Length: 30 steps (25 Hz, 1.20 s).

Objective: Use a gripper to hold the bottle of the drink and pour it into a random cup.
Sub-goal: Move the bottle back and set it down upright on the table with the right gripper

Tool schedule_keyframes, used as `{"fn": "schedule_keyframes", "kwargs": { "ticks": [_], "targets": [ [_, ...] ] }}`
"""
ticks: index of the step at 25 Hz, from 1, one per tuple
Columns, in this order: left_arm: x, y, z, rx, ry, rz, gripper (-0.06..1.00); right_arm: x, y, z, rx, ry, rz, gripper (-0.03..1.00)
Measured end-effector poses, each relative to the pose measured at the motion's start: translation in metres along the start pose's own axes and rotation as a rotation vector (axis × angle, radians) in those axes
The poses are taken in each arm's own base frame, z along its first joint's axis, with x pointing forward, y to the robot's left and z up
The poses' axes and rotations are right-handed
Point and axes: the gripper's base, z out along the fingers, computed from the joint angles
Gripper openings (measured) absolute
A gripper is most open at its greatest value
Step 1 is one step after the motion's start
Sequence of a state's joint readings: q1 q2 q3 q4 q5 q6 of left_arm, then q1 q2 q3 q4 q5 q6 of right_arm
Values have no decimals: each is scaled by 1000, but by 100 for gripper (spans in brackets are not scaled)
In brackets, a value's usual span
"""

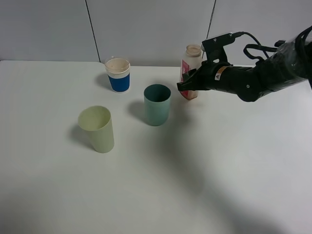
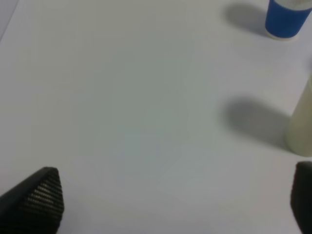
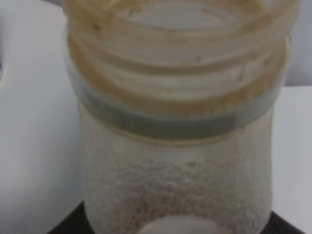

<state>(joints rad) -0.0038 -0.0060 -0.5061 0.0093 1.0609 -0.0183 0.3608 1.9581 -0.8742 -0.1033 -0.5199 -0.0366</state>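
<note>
The bottle of the drink (image 1: pixel 191 63) is held slightly tilted just off the table at the back, capless, with a pink-red label. My right gripper (image 1: pixel 188 87) reaches in from the right and is shut on its lower body. In the right wrist view the bottle (image 3: pixel 175 136) fills the frame, its wide open neck ringed with brown residue, and dark fingers (image 3: pixel 66 228) show at its base. The teal cup (image 1: pixel 157 104) stands upright a short way left of and in front of the bottle. In the left wrist view my left gripper (image 2: pixel 173 202) is open over bare table, holding nothing.
A blue-banded white paper cup (image 1: pixel 118 74) stands at the back, left of the teal cup. A pale yellow-green tumbler (image 1: pixel 96 128) stands nearer the front left. Both also show in the left wrist view: paper cup (image 2: pixel 287 19), tumbler (image 2: pixel 302 122). The white table (image 1: pixel 195 185) ends at a wall behind.
</note>
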Motion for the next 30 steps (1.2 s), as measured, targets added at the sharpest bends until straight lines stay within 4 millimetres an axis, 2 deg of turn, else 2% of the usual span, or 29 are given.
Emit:
{"fn": "schedule_keyframes", "kwargs": {
  "ticks": [6,30],
  "targets": [
    [0,0,0,0,0,0,93,12,1,8,-5,13,-27,36],
    [0,0,0,0,0,0,93,15,2,10,-6,13,-25,36]
  ]
}}
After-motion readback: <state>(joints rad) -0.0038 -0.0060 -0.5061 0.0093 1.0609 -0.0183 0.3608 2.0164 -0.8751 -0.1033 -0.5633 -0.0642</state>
